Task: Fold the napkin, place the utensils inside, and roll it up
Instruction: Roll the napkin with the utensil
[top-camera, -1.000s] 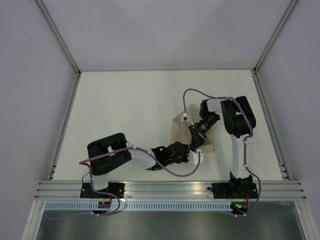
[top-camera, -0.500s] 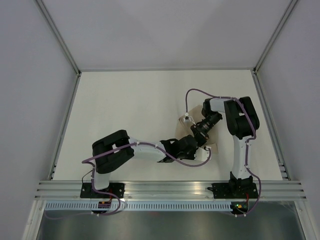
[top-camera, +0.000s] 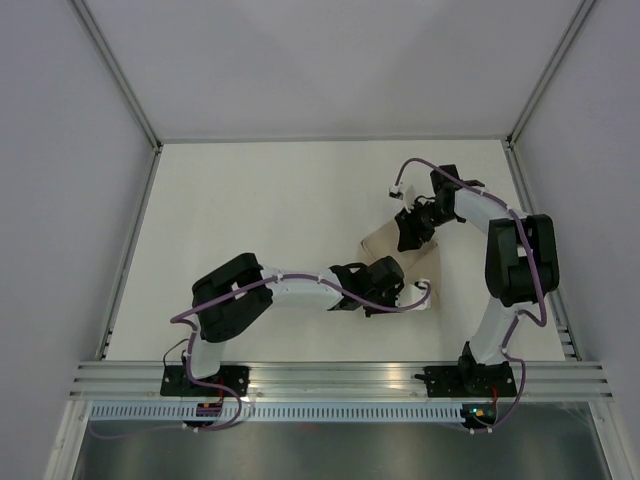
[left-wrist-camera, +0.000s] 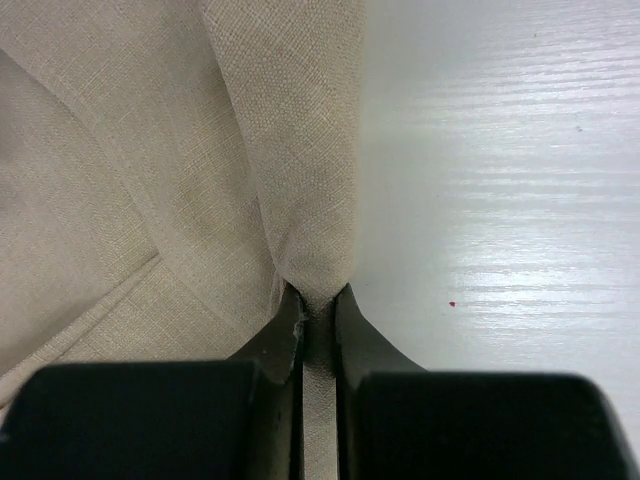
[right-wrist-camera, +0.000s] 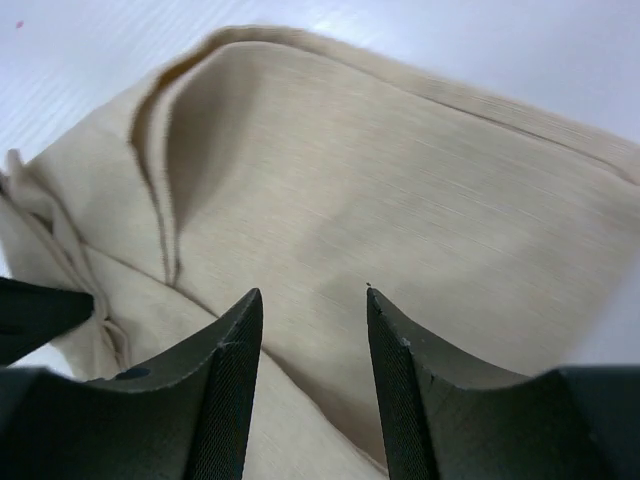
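Roughly mid-fold on the napkin (right-wrist-camera: 400, 190), no utensils visible.
Pinching a cloth fold with left gripper (left-wrist-camera: 318, 302); hovering right gripper (right-wrist-camera: 312, 312) agape, empty; loading, rolling pending.

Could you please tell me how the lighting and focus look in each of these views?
Left wrist: streaky glare on the table, the napkin weave sharp, the left gripper dark and soft at the bottom edge. Right wrist: napkin slightly blurred toward the right, the right gripper dark against it. Top external: even, soft light, no harsh shadows.
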